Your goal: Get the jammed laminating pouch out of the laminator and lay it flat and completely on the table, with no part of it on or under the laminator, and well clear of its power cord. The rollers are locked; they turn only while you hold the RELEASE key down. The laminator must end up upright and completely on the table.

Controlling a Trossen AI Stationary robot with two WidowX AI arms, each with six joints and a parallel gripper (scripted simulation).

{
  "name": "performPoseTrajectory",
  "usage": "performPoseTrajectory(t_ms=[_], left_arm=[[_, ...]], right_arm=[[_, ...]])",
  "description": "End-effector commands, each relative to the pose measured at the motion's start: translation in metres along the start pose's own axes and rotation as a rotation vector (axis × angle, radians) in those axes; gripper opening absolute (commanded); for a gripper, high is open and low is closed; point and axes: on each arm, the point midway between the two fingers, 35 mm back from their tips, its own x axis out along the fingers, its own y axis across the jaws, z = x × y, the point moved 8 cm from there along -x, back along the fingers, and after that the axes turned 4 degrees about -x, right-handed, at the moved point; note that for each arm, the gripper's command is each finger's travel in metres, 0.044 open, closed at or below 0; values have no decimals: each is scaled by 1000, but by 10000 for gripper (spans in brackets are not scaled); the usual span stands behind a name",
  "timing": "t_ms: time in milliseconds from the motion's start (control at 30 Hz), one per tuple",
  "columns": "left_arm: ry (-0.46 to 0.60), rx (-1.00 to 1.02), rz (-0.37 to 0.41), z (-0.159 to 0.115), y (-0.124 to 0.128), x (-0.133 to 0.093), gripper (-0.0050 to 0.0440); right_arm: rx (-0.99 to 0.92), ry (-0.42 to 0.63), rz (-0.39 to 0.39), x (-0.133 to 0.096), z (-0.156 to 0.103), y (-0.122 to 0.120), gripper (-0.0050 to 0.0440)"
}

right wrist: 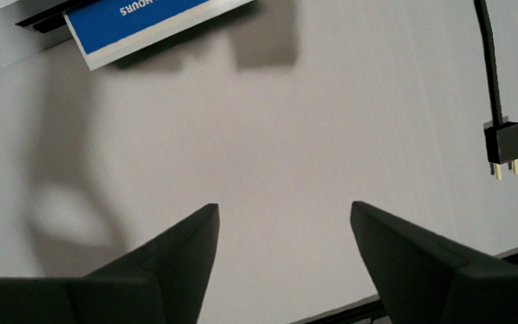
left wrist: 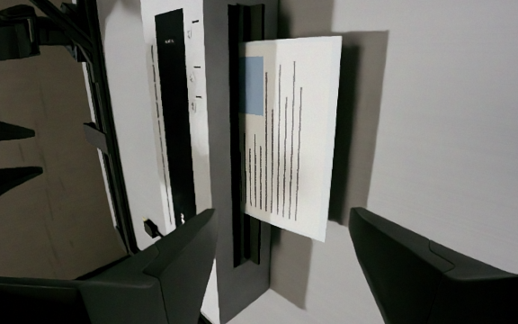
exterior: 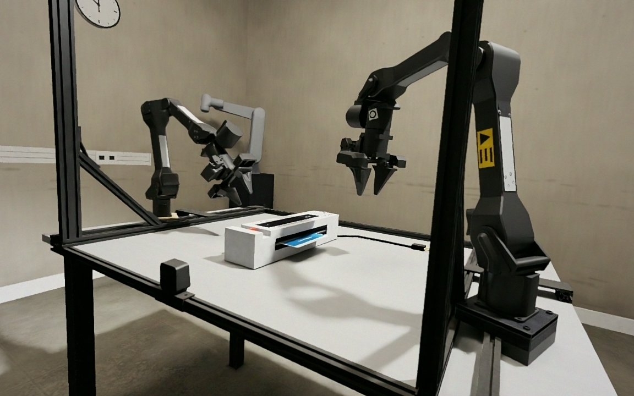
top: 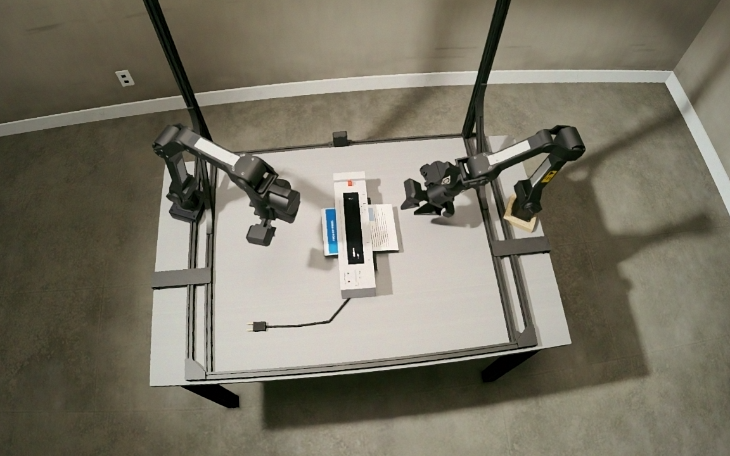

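The white laminator [top: 354, 235] stands upright mid-table, with a small red key [top: 349, 182] at its far end. The pouch is stuck through it. Its white printed half [top: 383, 227] sticks out on one side and its blue end [top: 331, 231] on the other. My left gripper [top: 416, 204] hovers above the white half [left wrist: 288, 135]; its fingers stand part open and empty. My right gripper [top: 260, 232] hangs high on the blue side [right wrist: 151, 22]. Its fingers are apart with nothing between them.
The black power cord [top: 310, 323] runs from the laminator's near end to a plug [top: 256, 325] on the table, and the plug also shows in the right wrist view [right wrist: 504, 144]. Black frame rails and posts border the table. A wooden block [top: 521, 218] sits under one arm base.
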Motion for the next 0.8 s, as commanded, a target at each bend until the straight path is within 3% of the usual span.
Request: performPoseTrajectory(t_ms=[0, 133, 333, 700, 767], left_arm=[[-1, 1, 22, 0, 5, -4, 268], [-1, 1, 22, 0, 5, -4, 268], [-1, 1, 22, 0, 5, -4, 268], [-1, 1, 22, 0, 5, -4, 268], [-1, 1, 22, 0, 5, -4, 268]], right_arm=[[-67, -72, -8, 6, 31, 29, -50], [-137, -143, -4, 15, 57, 67, -50], [-137, -143, -4, 15, 57, 67, -50], [-305, -324, 58, 34, 99, 181, -50], [-305, -324, 58, 34, 99, 181, -50]])
